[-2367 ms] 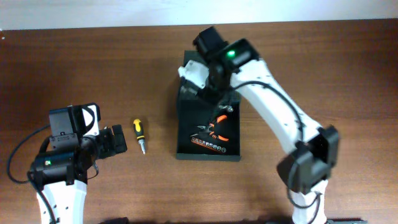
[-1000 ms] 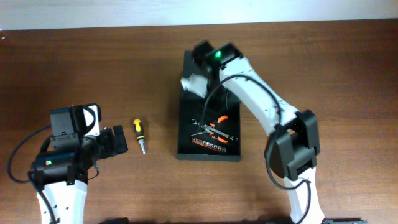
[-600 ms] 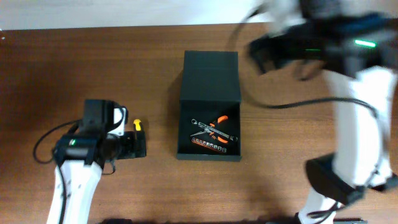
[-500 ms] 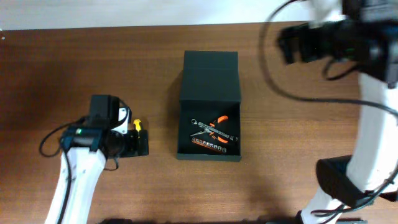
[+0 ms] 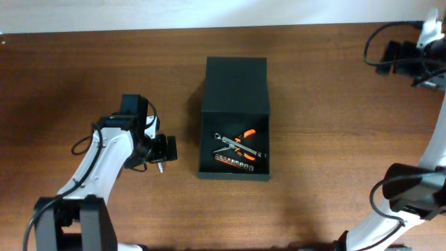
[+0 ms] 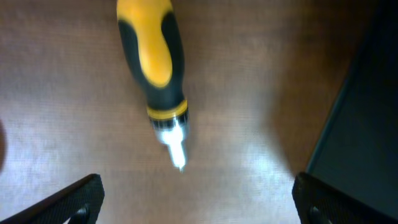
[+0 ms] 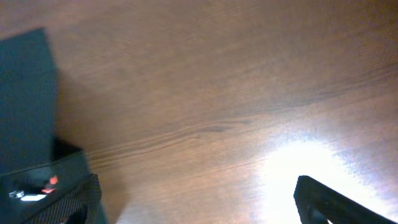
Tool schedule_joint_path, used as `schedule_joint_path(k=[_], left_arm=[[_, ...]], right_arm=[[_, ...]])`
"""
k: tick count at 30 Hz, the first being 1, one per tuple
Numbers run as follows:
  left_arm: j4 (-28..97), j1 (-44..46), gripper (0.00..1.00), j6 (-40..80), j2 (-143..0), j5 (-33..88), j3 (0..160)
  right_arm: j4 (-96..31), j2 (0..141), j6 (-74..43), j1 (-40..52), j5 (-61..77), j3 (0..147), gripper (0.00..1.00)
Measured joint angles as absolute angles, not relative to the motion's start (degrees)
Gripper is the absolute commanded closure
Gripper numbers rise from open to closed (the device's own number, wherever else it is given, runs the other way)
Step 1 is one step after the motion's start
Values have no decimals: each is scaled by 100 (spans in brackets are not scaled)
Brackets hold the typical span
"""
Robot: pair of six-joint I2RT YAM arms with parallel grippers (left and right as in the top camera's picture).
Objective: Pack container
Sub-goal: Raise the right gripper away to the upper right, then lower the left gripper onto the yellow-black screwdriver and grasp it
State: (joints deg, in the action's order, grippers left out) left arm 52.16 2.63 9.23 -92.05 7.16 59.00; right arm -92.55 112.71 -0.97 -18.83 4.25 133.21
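The container [image 5: 207, 143], a dark green-black box, sits mid-table with its hinged lid [image 5: 235, 84] swung open to the far side. Orange-handled pliers [image 5: 242, 139], a metal tool and a strip of bits [image 5: 234, 162] lie inside. A screwdriver [image 6: 155, 59] with a yellow and black handle lies on the wood just left of the box, tip [image 6: 179, 157] toward the camera. My left gripper [image 6: 199, 208] hovers over it, open, fingers [image 6: 78, 198] wide on either side. In the overhead view the left gripper [image 5: 164, 148] hides most of the screwdriver. My right gripper [image 5: 387, 56] is open at the far right back corner, holding nothing.
The container's left wall [image 6: 364, 118] stands close to the right of the screwdriver. In the right wrist view, the box [image 7: 25, 99] shows at the left edge over bare brown wood. A pale wall runs along the table's back edge [image 5: 139, 29].
The right arm let go, pulled off the container and swung to the far right corner, its jaws opening. The left arm moved right until its open gripper came over the screwdriver.
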Motion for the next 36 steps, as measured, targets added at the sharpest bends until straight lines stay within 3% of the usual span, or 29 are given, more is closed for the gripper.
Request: schedule_joint_path(k=[17, 36], left_arm=[[4431, 268, 1, 1702, -10031, 364, 5905], [4274, 285, 1, 1938, -10099, -69, 5905]], right_arm=[[-7229, 11327, 154, -1951, 416, 10154, 1], [-6997, 11334, 285, -1951, 416, 9850, 1]])
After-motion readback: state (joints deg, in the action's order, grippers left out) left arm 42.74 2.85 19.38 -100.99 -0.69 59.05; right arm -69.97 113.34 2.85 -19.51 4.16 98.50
